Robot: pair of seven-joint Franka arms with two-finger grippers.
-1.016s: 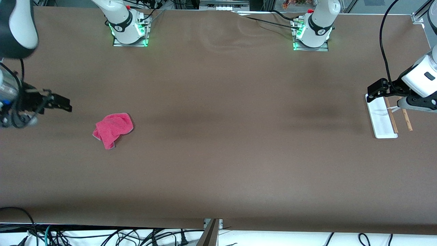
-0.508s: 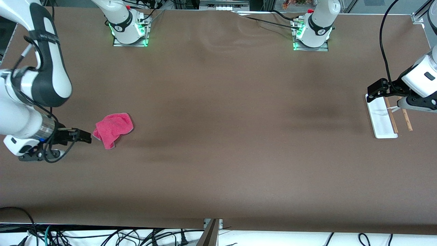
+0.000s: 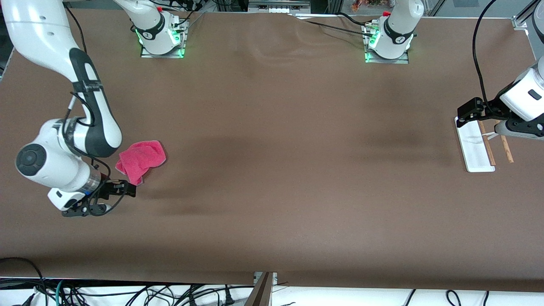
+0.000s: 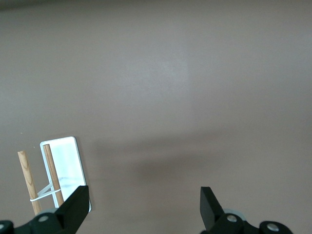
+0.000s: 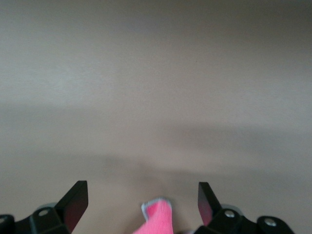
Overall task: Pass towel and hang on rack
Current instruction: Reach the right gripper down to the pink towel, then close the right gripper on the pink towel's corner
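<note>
Between the fingers: a pale-edged corner of the towel (image 5: 157,217) pokes up midway between the right gripper's (image 5: 141,200) two spread fingers (image 5: 74,201), touching neither.
Right gripper: low at the towel's (image 3: 140,159) corner nearest the front camera, at the right arm's end of the desk (image 3: 272,178); right gripper (image 3: 125,188) fingers apart, nothing held.
Towel: crumpled pink-red heap lying flat on the desk, partly overlapped in the front view by the right arm's wrist.
Left gripper: hangs over the rack (image 3: 482,146) at the left arm's end; left gripper (image 4: 144,204) fingers wide open and empty; this arm waits.
Rack: white base (image 4: 66,165) with two brown rods (image 4: 27,178) joined by a white crosspiece, near the desk's end edge.
Surface: plain brown cover, faint wrinkles near the arm bases.
Open room: broad bare stretch between towel and rack.
Edges: cables (image 3: 127,293) trail below the desk's near edge.
</note>
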